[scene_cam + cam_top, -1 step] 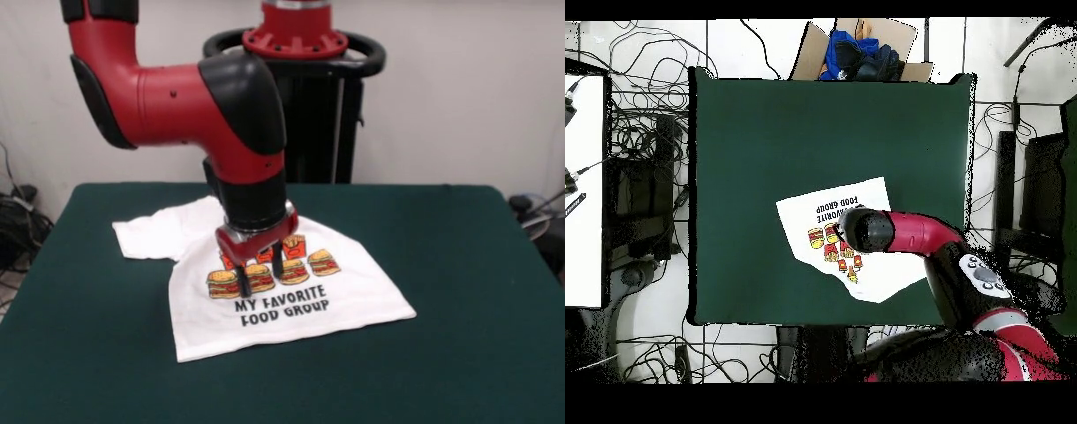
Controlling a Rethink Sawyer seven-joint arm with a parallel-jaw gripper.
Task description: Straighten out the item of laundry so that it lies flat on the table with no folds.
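The item of laundry [291,296] is a white T-shirt with burgers, fries and black text, lying near the middle of the dark green table [459,265]. One sleeve [146,237] spreads out to the left in the front view. The opposite side ends in a straight slanted edge with no sleeve showing. My gripper [259,272] points straight down over the printed burgers, open, its two black fingertips [243,283] at or just above the cloth. Nothing shows between them. In the overhead view the shirt [827,208] lies near the table's lower right, and the arm's wrist hides the gripper.
The green table [785,130] stretches wide above and to the left of the shirt in the overhead view. A cardboard box with blue cloth [858,52] sits beyond the table's top edge in the overhead view. Cables cover the floor, and a white surface [583,190] stands at the left.
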